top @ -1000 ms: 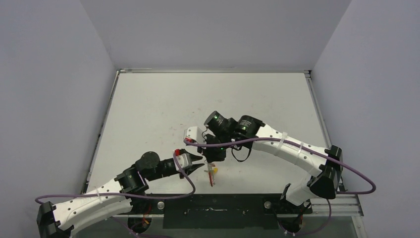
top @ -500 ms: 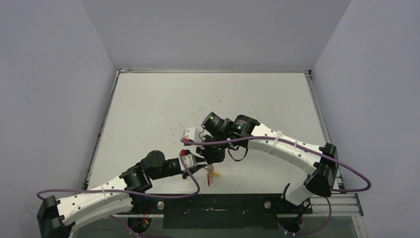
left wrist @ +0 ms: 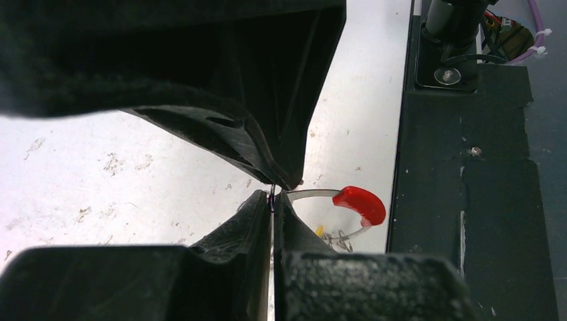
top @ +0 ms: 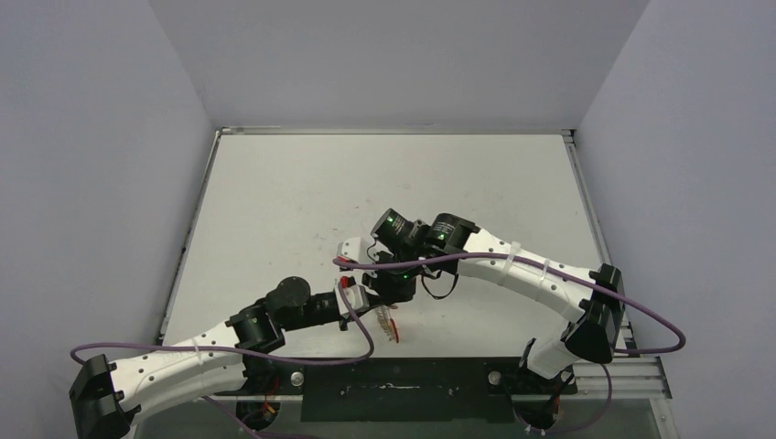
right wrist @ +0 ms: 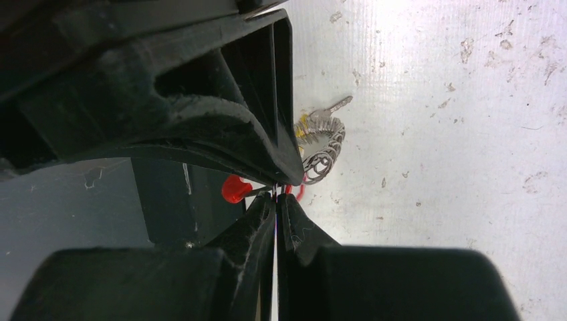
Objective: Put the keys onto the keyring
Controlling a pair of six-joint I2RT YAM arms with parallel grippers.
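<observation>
My left gripper [top: 368,309] and right gripper [top: 390,296] meet tip to tip well above the table's front half. Both are shut on the thin silver wire of the keyring [left wrist: 314,194]. In the left wrist view my left gripper [left wrist: 273,200] pinches the wire, which arcs right to the red sleeve [left wrist: 361,204]. In the right wrist view my right gripper [right wrist: 275,198] pinches it beside a red piece [right wrist: 234,188]. Coiled wire [right wrist: 325,155] and the yellow-headed key [right wrist: 306,126] hang behind the fingers. The bundle [top: 393,326] dangles below the grippers. I cannot make out the red-headed key.
The white table [top: 366,183] has raised edges, with grey walls on three sides. A black base plate [top: 393,389] runs along the near edge under the hanging bundle. Purple cables [top: 494,261] loop along both arms.
My left arm has reached forward and to the right, bringing its gripper up against the right gripper. The right gripper shifted slightly left, and the hanging bundle swung with it.
</observation>
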